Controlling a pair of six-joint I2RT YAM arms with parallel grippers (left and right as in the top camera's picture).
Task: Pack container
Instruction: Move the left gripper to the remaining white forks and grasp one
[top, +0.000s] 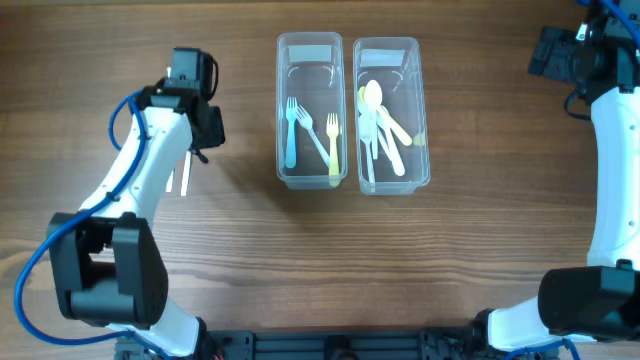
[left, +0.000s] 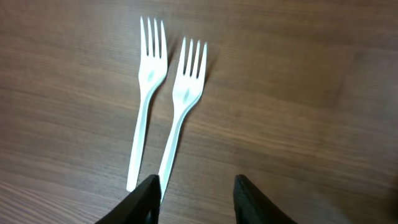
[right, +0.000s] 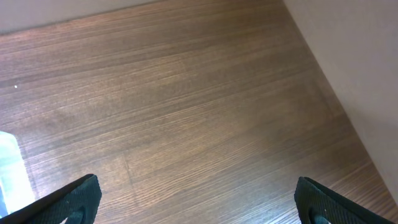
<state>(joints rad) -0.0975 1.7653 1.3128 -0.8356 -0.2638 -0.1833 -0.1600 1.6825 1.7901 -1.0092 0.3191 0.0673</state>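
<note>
Hovering over the bench (top: 450, 260), the left tool (left: 195, 198) stands open and empty, with two white forks (left: 186, 93) lying side by side just ahead of its fingers, well left of the clear tubs (top: 311, 48). The right tool (right: 196, 199) gapes wide, holding nothing.

2 clear containers, side by side: left container (top: 311, 110), right container (top: 390, 115). 5 forks total. 2 white forks lie loose on the table, best seen from the left wrist: 1 on the left (left: 149, 81), 1 on the right (left: 186, 93). 3 coloured forks sit in the left container: 1 blue fork (top: 290, 130), 1 paler blue fork (top: 316, 140), 1 yellow-green fork (top: 333, 150). Spoons (top: 380, 125) are in the right container, at least 3, white and yellow (they overlap, so no exact count). 2 robot arms: left arm (top: 140, 175), right arm (top: 610, 170).
</note>
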